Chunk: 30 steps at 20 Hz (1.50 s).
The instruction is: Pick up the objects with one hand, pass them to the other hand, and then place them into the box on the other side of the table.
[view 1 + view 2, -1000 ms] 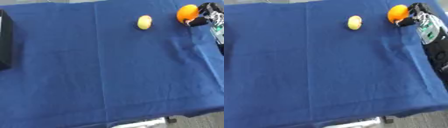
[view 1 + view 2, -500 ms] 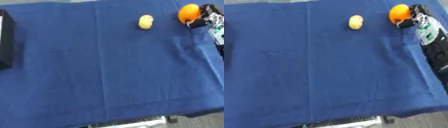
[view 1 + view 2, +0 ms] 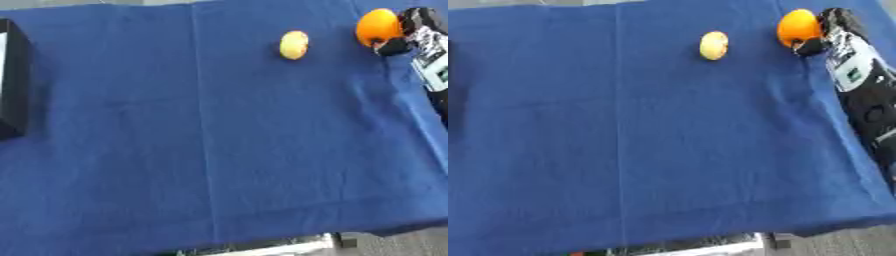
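Note:
An orange (image 3: 798,27) sits on the blue cloth at the far right. My right hand (image 3: 836,31) comes in along the right edge and is against the orange's right side. Its fingers curl behind the fruit and the thumb (image 3: 809,47) hooks under its near side. A small yellow fruit (image 3: 713,45) lies on the cloth to the left of the orange, apart from the hand. The black box (image 3: 13,80) stands at the table's left edge, only partly in view. My left hand shows in neither view.
The blue cloth (image 3: 219,150) covers the whole table. Its near edge (image 3: 262,240) runs along the bottom of the view, with floor and a metal frame below. My right forearm (image 3: 872,110) lies along the right side of the table.
The whole picture has shifted slightly, so the camera moved. The right hand stays at the orange, and the yellow fruit has not moved.

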Motion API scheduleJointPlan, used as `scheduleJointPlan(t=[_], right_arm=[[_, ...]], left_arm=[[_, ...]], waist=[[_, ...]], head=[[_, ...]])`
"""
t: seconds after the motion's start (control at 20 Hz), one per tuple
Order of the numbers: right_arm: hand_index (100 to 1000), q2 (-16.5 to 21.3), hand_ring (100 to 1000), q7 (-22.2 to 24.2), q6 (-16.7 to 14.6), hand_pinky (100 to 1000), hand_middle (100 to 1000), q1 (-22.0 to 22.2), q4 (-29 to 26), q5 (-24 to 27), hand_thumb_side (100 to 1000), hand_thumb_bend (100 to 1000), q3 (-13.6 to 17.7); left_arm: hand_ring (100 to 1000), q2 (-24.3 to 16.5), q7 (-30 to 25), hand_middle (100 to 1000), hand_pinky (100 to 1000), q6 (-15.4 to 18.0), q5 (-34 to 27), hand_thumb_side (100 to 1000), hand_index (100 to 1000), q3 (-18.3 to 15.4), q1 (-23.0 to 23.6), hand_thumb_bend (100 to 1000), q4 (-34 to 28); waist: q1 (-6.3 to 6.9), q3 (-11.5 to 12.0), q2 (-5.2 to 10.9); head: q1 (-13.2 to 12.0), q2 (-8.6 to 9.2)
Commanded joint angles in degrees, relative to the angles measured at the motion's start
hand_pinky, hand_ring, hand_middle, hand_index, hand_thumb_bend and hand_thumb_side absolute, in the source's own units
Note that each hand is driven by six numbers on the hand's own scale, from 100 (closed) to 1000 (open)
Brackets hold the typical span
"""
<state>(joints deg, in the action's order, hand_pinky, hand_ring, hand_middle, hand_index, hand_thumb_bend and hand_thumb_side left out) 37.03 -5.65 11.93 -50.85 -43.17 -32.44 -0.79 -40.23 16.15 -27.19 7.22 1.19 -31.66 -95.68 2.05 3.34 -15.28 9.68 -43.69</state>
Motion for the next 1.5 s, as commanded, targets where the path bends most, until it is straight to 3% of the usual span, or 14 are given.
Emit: scheduleJointPlan(t=[0.05,0.75,1.15,1.5], right_arm=[[565,1.25,638,-1.29,-0.31,751,442,-0.20,-1.20,1.00,100,303,-0.33],[535,3.51,624,-0.27,-1.44,746,410,2.00,-9.61,5.16,100,304,-2.07],[536,5.28,624,2.22,-1.53,743,413,5.20,-22.07,8.81,100,295,-3.87],[533,6.27,625,3.80,-0.66,744,410,9.67,-35.63,15.32,100,248,-4.88]], left_arm=[[773,-1.49,0.28,790,734,0.13,-0.09,560,714,-0.92,-0.31,552,-1.28],[771,-2.44,-0.02,785,731,0.22,-0.10,559,713,-0.89,0.66,549,-2.21],[788,-3.13,-0.76,784,729,0.51,-0.08,557,714,-0.52,0.99,550,-3.54],[793,-3.72,-1.56,783,728,0.73,-0.24,556,715,-0.24,1.15,551,-5.60]], waist=[[-0.05,0.02,0.88],[-0.45,-0.35,2.08],[-0.84,-0.54,2.77],[-0.99,-0.51,3.01]], head=[[0.03,0.39],[-0.26,-0.37],[-0.74,-0.42],[-1.04,-0.42]])
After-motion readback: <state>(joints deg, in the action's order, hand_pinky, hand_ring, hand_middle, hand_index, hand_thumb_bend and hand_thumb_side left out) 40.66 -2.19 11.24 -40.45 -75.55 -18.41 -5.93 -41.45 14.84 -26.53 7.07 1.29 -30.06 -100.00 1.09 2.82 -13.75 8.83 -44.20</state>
